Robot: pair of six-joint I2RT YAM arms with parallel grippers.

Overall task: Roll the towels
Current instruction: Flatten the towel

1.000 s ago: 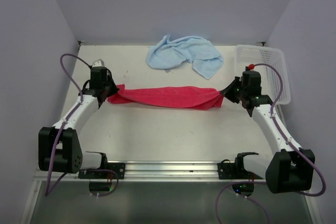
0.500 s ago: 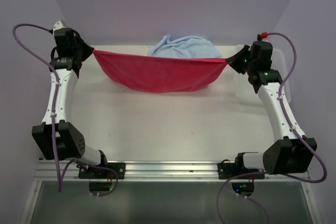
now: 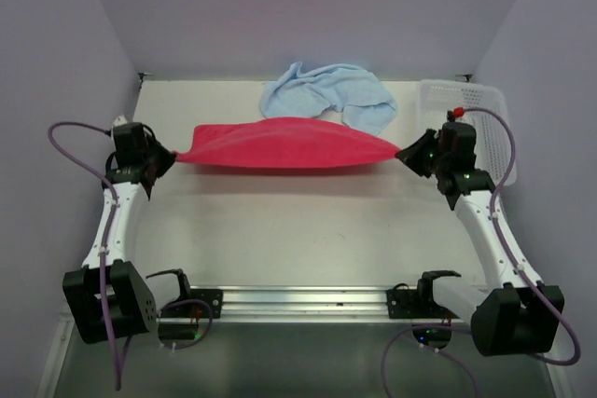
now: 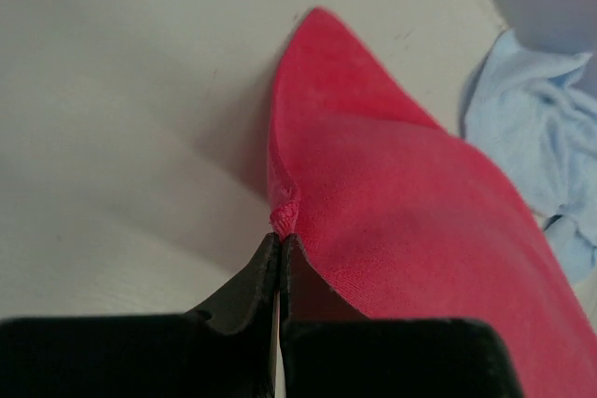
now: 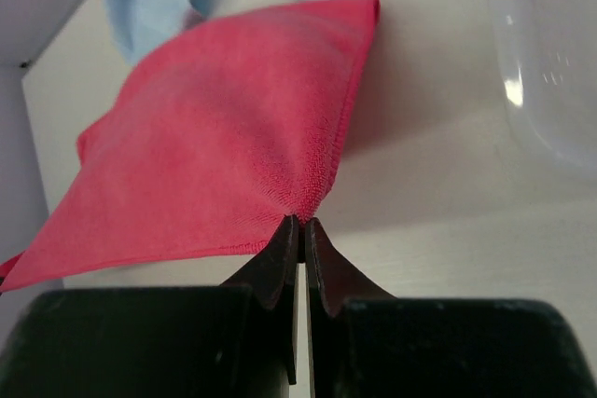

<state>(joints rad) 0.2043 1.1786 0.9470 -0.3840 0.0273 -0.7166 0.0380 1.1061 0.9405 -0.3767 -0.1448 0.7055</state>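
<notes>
Status: we have the red-pink terry-cloth towel (image 3: 280, 144) strung between both claws, mid-surface, spanning most of the gap between the 2 arms. Left claw (image 3: 171, 157) is closed tight on 1 corner of it. The left wrist view shows the jaws pressed together with a small bunch of red pile pinched at the tips. Right claw (image 3: 403, 151) is clamped the same way on the opposite corner. The right wrist view shows the cloth puckering into the tips, jaws nearly touching.

The towel is pulled fairly taut along its near edge and fans out away from the arms to a curved far edge. Shadows under it in both wrist views say the gripped corners sit off the off-white surface (image 3: 298, 240). We cannot tell whether the far edge touches down.

The light blue terry-cloth towel (image 3: 326, 90) lies crumpled at the far edge of the surface, just behind the red one. From above, the red towel's far edge overlaps its near side; contact unclear. Neither claw touches it. 2 towels total, both unrolled.

The white plastic mesh basket (image 3: 485, 114) sits at the far right corner, just beyond the right claw, apart from both towels.
</notes>
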